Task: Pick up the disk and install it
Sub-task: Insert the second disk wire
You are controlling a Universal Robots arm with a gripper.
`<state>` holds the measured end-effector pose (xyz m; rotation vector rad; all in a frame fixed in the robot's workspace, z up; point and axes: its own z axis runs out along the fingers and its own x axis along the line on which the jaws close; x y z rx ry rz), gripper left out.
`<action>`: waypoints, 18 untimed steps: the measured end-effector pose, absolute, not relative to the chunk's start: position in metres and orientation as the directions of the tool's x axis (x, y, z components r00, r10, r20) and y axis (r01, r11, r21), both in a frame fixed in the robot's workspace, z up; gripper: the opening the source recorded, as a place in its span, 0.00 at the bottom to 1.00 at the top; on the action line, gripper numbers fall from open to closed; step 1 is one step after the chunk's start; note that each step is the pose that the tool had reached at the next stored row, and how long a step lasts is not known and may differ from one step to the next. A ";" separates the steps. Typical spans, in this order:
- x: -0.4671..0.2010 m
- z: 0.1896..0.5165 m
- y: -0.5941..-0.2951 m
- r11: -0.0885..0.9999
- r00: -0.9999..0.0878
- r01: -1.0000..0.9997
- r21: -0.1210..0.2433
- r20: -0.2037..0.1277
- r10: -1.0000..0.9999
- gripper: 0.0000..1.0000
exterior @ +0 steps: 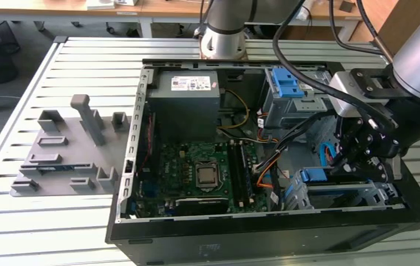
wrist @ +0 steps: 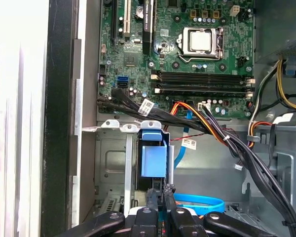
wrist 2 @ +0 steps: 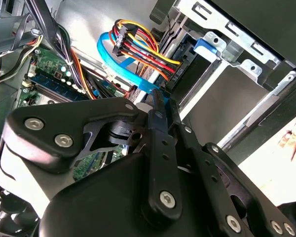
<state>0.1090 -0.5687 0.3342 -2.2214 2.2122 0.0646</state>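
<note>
First wrist view puts the tool [wrist: 160, 200], fingers pressed together on the rear edge of the disk [wrist: 153, 158], directly behind it, the disk's long axis running straight ahead into the drive cage [wrist: 108, 163] beside the motherboard [wrist: 187, 54].

disk [wrist: 153, 160] | blue carrier frame | standing on edge in drive bay

A slatted grey metal table [exterior: 70, 221] fills most of the exterior view. Wooden desks [exterior: 158, 8] line the top edge, over grey floor [exterior: 6, 94] at upper left.
</note>
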 end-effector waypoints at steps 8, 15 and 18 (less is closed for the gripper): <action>0.109 0.335 -0.569 -0.005 0.004 -1.000 0.025 -0.037 -0.999 0.17; 0.109 0.335 -0.569 -0.005 0.004 -1.000 0.025 -0.037 -0.999 0.17; 0.109 0.334 -0.569 -0.005 0.004 -1.000 0.025 -0.038 -0.999 0.17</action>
